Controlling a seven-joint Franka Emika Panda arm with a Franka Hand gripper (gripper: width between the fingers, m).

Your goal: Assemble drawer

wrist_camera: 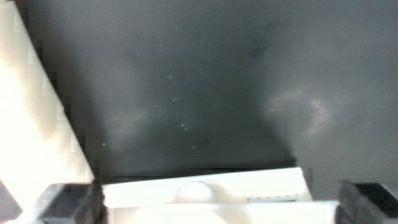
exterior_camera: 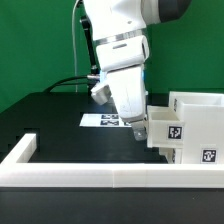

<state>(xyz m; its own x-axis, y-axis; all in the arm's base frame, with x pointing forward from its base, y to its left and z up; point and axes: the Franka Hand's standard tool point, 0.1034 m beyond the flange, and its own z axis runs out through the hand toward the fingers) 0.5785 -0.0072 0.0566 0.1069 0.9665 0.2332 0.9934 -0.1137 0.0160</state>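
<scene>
The white cube-shaped housing (exterior_camera: pixel 195 125) stands at the exterior view's right, with black-and-white tags on its near face. A smaller white tray (exterior_camera: pixel 168 132) with a tag sits at the housing's left side. My gripper (exterior_camera: pixel 140 130) hangs low right beside the tray's left end. In the wrist view the tray's white end with a rounded protruding handle (wrist_camera: pixel 214 193) lies between my two dark fingers (wrist_camera: pixel 64 205). My gripper (wrist_camera: pixel 217 207) is spread wide, with a thin dark gap on each side of the tray. I cannot tell whether the fingers touch it.
The marker board (exterior_camera: pixel 103 120) lies flat on the black table behind the gripper. The long low white wall (exterior_camera: pixel 100 176) runs along the table's front and left edge, and also shows in the wrist view (wrist_camera: pixel 32 110). Green backdrop behind.
</scene>
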